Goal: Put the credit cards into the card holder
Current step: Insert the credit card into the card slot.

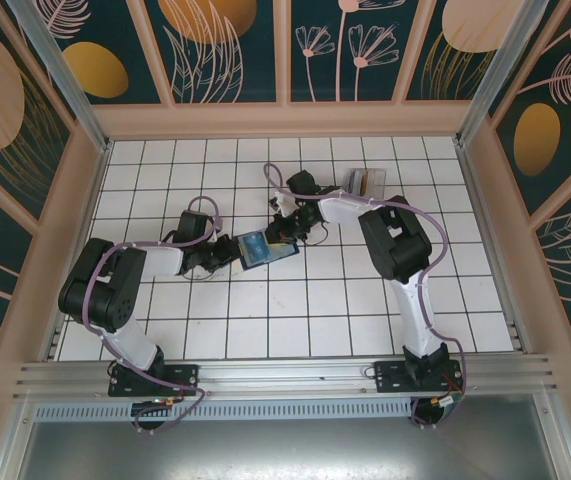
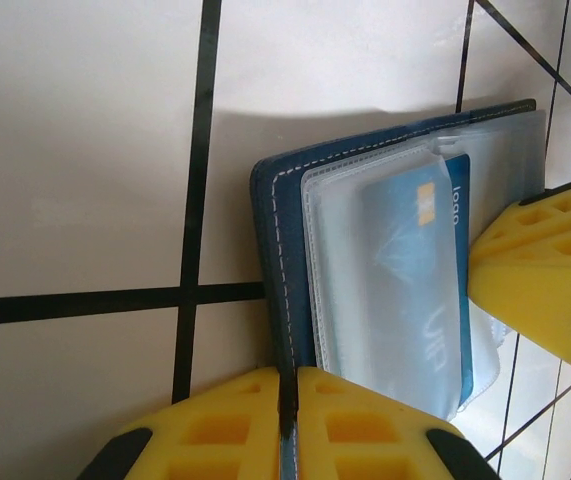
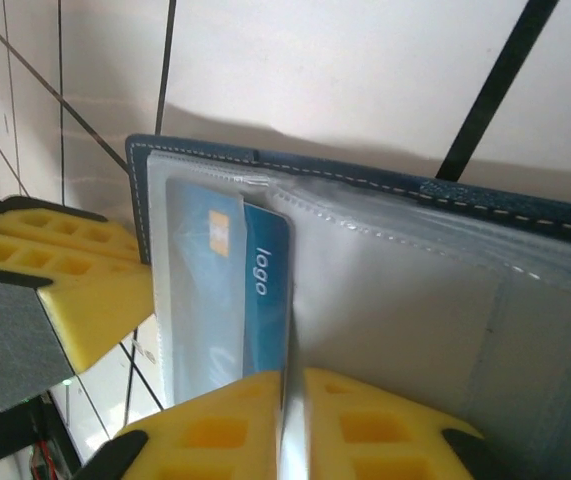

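I hold the holder (image 2: pixel 270 260) open between my two grippers, near the middle of the table (image 1: pixel 265 320), slightly toward the far side. It lies flat on the white tiles with its navy cover down and its clear sleeves facing up.

My left gripper (image 2: pixel 287 390) is closed on the holder's left edge. The stitched navy cover runs straight in between the two yellow fingers (image 2: pixel 365 430), which stand almost together with only that thin edge between them. From this wrist the holder stretches away from my fingertips, with the sleeves just to the right of the cover's stitching.

My right gripper (image 3: pixel 290 400) comes in from the opposite side, and its fingers are pressed together too. They pinch the bare long edge of a blue card (image 3: pixel 255 290). The strip printed "logo" is uncovered and leads down into my fingertips. The rest of the card, with its small gold chip, sits under the hazy plastic of a sleeve (image 3: pixel 195 200). So the card is partly inside the pocket and partly out.

From above, the two grippers face each other across the holder, the left at its near-left end and the right at its far-right end, both touching it.

A rack (image 1: pixel 365 183) stands well apart on the far side of the table, beyond my right arm.
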Action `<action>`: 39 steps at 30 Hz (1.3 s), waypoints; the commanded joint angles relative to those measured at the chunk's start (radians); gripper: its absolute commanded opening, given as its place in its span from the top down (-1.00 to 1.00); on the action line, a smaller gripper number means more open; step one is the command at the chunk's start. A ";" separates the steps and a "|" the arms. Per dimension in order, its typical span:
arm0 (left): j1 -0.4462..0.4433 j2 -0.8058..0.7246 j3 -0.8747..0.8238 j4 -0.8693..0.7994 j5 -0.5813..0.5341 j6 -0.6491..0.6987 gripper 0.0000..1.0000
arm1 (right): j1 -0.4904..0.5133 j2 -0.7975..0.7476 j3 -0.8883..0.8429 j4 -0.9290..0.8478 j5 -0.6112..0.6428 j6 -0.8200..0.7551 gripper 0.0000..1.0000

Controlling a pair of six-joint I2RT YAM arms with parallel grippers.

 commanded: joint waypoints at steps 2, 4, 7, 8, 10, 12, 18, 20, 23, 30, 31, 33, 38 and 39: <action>-0.007 0.003 0.018 -0.031 -0.009 0.032 0.76 | 0.010 -0.020 0.019 -0.037 0.032 -0.015 0.87; -0.007 0.004 0.025 -0.040 -0.006 0.035 0.76 | 0.016 -0.020 0.017 -0.030 0.022 -0.006 0.93; -0.007 -0.005 0.014 -0.025 -0.008 0.030 0.75 | 0.031 -0.021 0.019 -0.028 0.007 -0.013 0.95; -0.008 -0.003 0.018 -0.027 -0.008 0.034 0.75 | 0.036 -0.020 0.019 -0.025 0.002 -0.015 0.95; -0.007 0.003 0.025 -0.040 -0.009 0.042 0.76 | 0.041 -0.013 0.021 -0.019 -0.012 -0.009 0.96; -0.006 -0.002 0.017 -0.034 -0.008 0.038 0.76 | 0.047 -0.008 0.030 -0.018 -0.020 -0.008 0.99; -0.007 -0.005 0.016 -0.044 -0.023 0.051 0.78 | 0.053 -0.002 0.040 -0.020 -0.041 -0.018 1.00; -0.007 -0.015 0.010 -0.033 -0.031 0.048 0.78 | 0.054 0.003 0.039 -0.015 -0.060 -0.021 1.00; -0.006 -0.015 0.022 -0.045 -0.038 0.056 0.77 | 0.055 0.004 0.033 -0.002 -0.072 -0.015 1.00; -0.004 -0.022 0.025 -0.059 -0.038 0.060 0.75 | 0.049 -0.076 0.002 0.011 0.034 0.004 0.57; -0.003 -0.026 0.024 -0.062 -0.037 0.060 0.74 | 0.049 -0.087 -0.001 0.008 0.045 0.005 0.56; -0.002 -0.040 0.012 -0.051 -0.042 0.056 0.72 | 0.050 -0.096 -0.002 0.002 0.049 0.004 0.57; 0.008 -0.048 0.003 -0.052 -0.043 0.058 0.71 | 0.052 -0.091 -0.004 -0.004 0.084 0.017 0.49; 0.009 -0.050 -0.001 -0.046 -0.041 0.055 0.71 | 0.053 -0.085 0.001 -0.009 0.082 0.016 0.47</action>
